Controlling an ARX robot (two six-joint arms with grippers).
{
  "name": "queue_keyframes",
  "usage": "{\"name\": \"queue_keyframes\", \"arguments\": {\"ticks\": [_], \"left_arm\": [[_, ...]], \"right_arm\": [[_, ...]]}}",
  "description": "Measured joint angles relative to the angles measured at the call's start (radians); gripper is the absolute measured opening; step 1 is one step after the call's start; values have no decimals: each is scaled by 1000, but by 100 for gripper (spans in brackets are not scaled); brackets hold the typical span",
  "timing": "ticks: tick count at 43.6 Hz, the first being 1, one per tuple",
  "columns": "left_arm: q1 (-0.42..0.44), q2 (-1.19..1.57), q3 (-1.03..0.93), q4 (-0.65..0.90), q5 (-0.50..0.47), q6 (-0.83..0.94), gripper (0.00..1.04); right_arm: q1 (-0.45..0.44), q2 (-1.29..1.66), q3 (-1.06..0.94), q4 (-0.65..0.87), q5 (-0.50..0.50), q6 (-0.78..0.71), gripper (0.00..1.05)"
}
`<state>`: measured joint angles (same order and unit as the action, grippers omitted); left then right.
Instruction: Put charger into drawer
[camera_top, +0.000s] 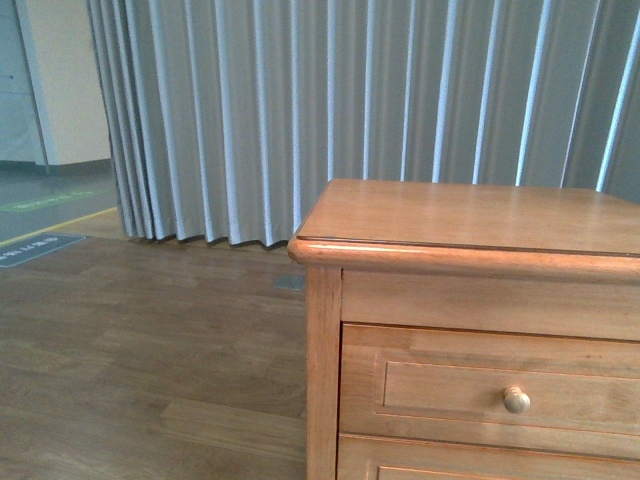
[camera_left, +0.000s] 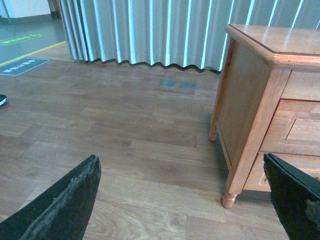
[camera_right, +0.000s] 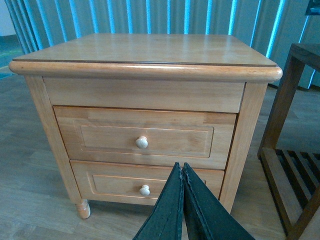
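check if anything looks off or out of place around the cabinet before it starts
Nothing looks askew or damaged: the cabinet stands level, and the upper drawer and lower drawer are both shut flush. One thing stands out: the charger is not in any view. The right claw is shut and empty; the left claw is open.

A grey pleated curtain (camera_top: 350, 110) hangs behind the wooden floor (camera_top: 140, 350); a dark slatted rack (camera_right: 292, 165) stands nearby.
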<state>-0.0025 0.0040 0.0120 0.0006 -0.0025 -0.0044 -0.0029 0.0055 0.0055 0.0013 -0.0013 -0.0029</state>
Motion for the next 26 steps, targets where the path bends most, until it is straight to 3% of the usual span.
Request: {"name": "queue_keyframes", "arguments": {"ticks": [26], "left_arm": [[0, 0, 0, 0, 0, 0, 99]], "right_arm": [[0, -1, 0, -1, 0, 0, 2]]}}
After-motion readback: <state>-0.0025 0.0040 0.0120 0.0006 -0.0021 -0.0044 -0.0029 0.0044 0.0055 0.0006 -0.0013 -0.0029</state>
